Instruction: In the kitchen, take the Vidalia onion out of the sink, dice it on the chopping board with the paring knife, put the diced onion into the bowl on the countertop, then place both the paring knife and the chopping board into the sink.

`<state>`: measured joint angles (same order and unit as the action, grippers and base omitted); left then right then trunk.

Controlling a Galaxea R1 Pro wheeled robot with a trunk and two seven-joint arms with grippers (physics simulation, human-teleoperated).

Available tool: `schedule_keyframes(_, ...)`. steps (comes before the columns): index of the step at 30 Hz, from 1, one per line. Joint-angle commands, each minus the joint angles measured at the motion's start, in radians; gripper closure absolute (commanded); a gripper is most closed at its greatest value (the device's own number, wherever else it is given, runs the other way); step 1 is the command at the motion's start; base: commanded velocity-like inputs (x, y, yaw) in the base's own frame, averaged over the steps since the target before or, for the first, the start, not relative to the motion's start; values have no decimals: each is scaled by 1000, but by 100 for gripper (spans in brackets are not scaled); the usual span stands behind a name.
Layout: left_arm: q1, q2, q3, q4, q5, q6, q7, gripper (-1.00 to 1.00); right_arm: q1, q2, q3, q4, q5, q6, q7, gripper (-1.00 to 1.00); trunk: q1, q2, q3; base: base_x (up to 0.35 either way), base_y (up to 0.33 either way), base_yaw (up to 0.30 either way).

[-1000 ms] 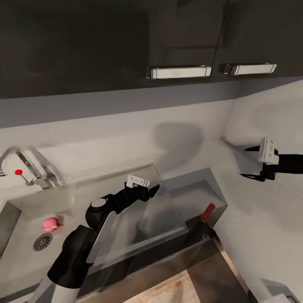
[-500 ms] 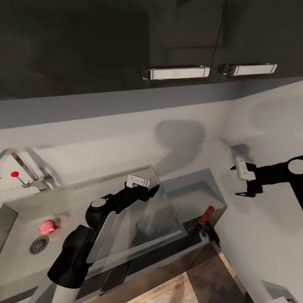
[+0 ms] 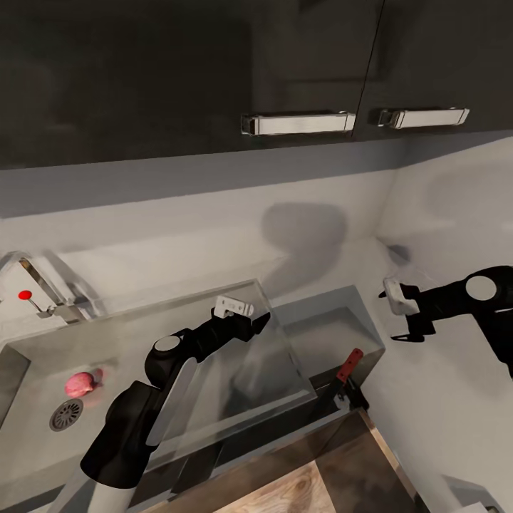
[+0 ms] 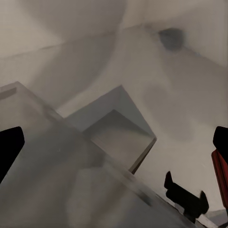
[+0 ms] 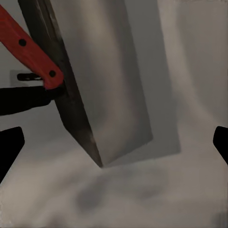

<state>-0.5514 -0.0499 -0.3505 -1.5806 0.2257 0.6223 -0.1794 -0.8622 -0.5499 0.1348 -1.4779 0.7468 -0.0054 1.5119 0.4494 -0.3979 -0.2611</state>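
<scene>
Right gripper [image 3: 396, 310]: matte black, fingers spread, nothing between them, raised above the smooth grey countertop [image 3: 427, 385] near the corner. Left gripper [image 3: 261, 322]: black, white wrist block, jaws parted and empty, over the drainboard. Paring knife [image 3: 349, 363]: red riveted handle, standing handle-up in front of the grey slab. Vidalia onion [image 3: 80, 383]: rounded pinkish lump inside the steel sink [image 3: 43, 356], beside the round drain [image 3: 65, 415]. Tap [image 3: 35, 288]: angular chrome, red dot.
</scene>
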Motion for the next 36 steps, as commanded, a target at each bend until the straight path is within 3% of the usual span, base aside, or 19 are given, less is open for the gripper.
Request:
schedule_keyframes(1,-1,0,1,-1,3,6,-2,-100,-1,-1,7,-1,3,0,2,-100,1,-2,-2,0,0,0)
schedule_keyframes(5,-1,-1,1,-1,3,6,-2,-100,-1,-1,33,-1,4,2,2,-100,1,-2,-2,0,0,0)
schedule_keyframes(9,-1,-1,-3,-1,3,6,-2,-100,-1,-2,122,-1,6,4,12,-100,1,-2,-2,0,0,0)
schedule_keyframes(11,-1,-1,-3,-1,3,6,-2,-100,0,-2,144,-1,6,4,12,-100,1,-2,-2,0,0,0)
schedule_keyframes(36,-1,-1,-4,-1,3,6,-2,-100,67,-2,184,8,6,4,13,-100,1,-2,-2,0,0,0)
